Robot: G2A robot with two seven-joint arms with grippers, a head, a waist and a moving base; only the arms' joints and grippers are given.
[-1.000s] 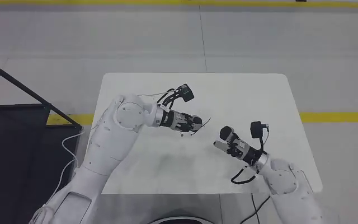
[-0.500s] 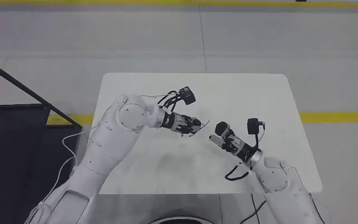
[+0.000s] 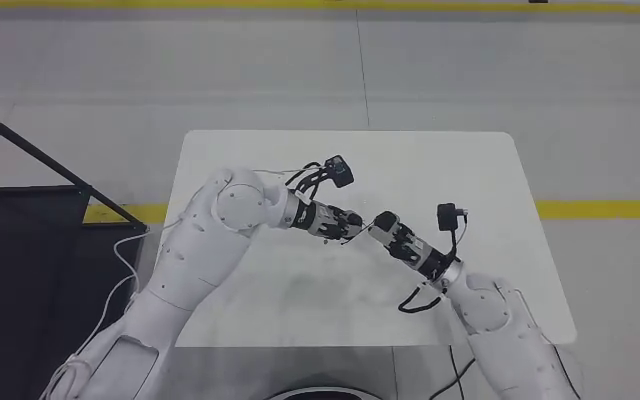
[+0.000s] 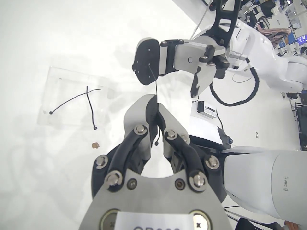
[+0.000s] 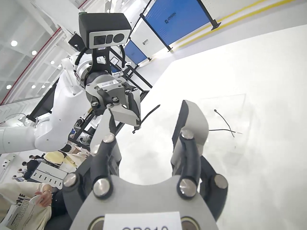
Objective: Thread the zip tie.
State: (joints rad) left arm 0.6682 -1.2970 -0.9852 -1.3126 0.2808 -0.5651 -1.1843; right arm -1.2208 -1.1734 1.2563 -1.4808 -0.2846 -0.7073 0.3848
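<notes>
The left gripper (image 4: 156, 104) has its jaws clenched on the black zip tie (image 4: 156, 89), pinching the strap a little way from its head (image 4: 157, 143), which hangs free on the wrist side of the jaws. The thin tail sticks out past the jaws, above the table (image 4: 48, 25), towards the other arm. Just beyond, the right gripper (image 5: 148, 112) has its jaws released and spread wide. The tail's tip lies in the gap between them, close to one dark pad (image 4: 146, 60); whether it touches that pad I cannot tell. The step in hand looks like taking hold of the free tail. Next, the right jaws probably need to close on the tail near its tip, then bend it round to the slot in the head. That calls for fine aim, since the strap is slim and springy. Farther off on the table lies a clear sheet (image 4: 69, 77) with two spare ties (image 4: 72, 99) crossed on it.
</notes>
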